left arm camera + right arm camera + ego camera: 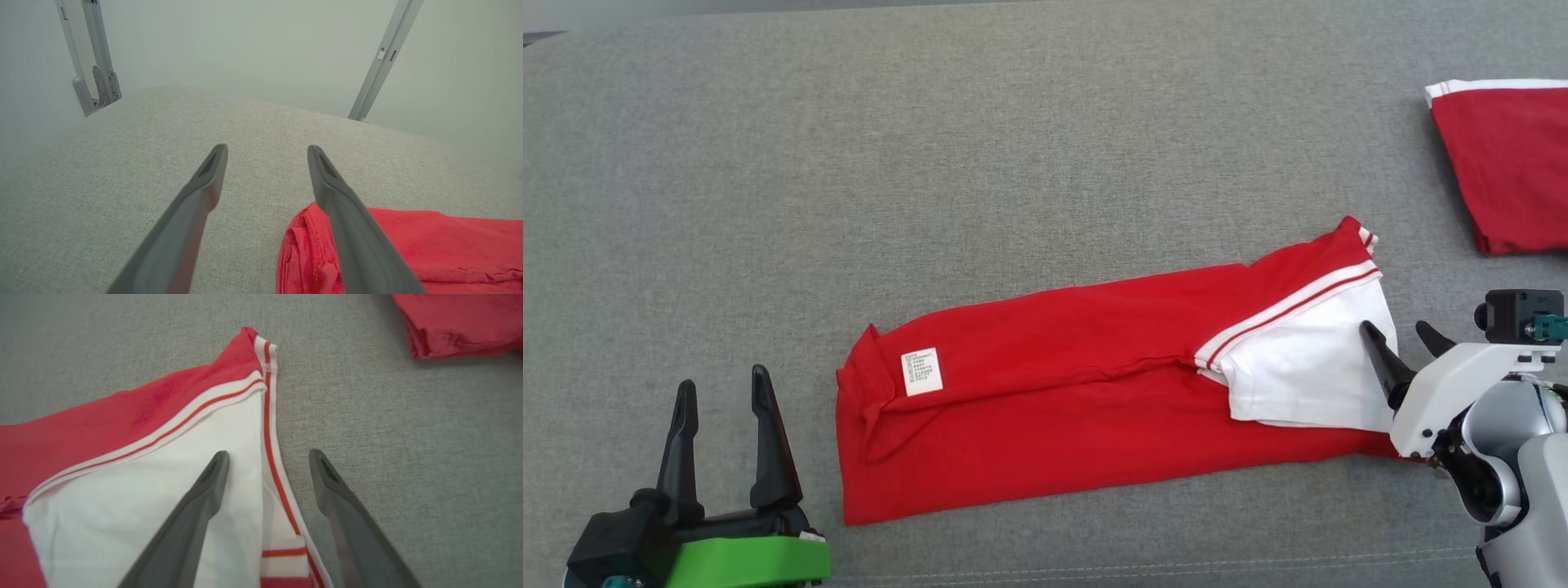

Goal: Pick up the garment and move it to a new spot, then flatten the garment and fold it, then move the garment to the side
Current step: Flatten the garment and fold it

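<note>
At lower left your left claw (723,377) stood spread and empty, beside the folded red garment (1054,392) lying mid-frame on the grey worktop (931,163). At lower right your right claw (1393,325), also spread, straddled its white edge. A second garment (1511,171) lay upper right.

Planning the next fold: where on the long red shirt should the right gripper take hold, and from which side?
Probably the striped hem at its right end, beside the white panel. The red shirt lies flat, and that hem sits between the fingers of the open right gripper, so come from the right, one finger slipping under the layers.
</note>
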Controlling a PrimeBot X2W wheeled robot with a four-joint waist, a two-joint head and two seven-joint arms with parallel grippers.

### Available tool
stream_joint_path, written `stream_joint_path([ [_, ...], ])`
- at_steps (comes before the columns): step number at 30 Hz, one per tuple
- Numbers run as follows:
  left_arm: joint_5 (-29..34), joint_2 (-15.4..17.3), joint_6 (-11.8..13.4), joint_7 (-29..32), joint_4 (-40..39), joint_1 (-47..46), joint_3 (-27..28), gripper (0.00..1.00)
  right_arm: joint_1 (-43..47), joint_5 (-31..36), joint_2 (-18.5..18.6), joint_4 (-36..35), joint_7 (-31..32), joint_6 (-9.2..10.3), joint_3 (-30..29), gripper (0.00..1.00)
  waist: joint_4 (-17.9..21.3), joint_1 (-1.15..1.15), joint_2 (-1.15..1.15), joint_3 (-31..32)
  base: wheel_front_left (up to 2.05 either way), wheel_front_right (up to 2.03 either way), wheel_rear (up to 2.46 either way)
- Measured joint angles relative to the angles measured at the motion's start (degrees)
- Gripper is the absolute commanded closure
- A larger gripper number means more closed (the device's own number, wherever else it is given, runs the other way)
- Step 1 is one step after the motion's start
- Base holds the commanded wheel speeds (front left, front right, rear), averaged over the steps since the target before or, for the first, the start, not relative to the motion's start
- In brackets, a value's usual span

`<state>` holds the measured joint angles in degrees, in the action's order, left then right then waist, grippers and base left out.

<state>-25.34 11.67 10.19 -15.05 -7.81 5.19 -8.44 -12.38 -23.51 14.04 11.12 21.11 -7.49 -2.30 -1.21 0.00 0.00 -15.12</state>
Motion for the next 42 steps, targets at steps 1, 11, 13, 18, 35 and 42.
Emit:
stream_joint_path([
  [1,0.19,-0.97,-0.94,0.0,0.45,-0.11,0.62,0.0,-0.53,0.14,0.03,1.03,-0.1,0.0,0.04,0.0,-0.34,0.0,0.0,-0.05,0.0,0.0,0.0],
  [11,4.61,-6.0,-7.55,0.0,2.49,-0.2,5.7,0.0,-2.87,-2.58,1.24,8.78,0.82,-0.01,1.43,0.0,-2.54,0.0,0.0,-0.58,0.0,0.0,0.0],
  [13,5.31,-6.62,-8.71,0.0,2.79,-0.24,6.45,0.0,-3.53,-5.22,1.26,9.69,1.0,-0.01,1.78,0.86,-2.5,0.0,0.0,-0.54,0.0,0.0,0.0],
  [18,6.38,-7.54,-10.5,0.0,3.15,-0.43,7.91,0.0,-4.51,-10.65,1.55,11.24,1.48,-0.07,2.58,1.0,-2.28,0.0,0.0,-0.19,0.0,0.0,0.0],
  [35,7.92,-8.67,-14.83,0.0,5.77,-0.51,10.39,0.0,-2.59,-28.84,13.14,11.92,1.02,-0.04,-8.78,1.0,-1.98,0.0,0.0,2.44,0.0,0.0,0.0],
  [42,6.92,-8.72,-14.34,-0.01,5.42,1.27,10.82,0.0,-0.03,-32.17,14.84,0.74,5.92,0.01,-10.27,1.0,-0.63,0.0,0.0,3.99,0.0,0.0,0.0],
])
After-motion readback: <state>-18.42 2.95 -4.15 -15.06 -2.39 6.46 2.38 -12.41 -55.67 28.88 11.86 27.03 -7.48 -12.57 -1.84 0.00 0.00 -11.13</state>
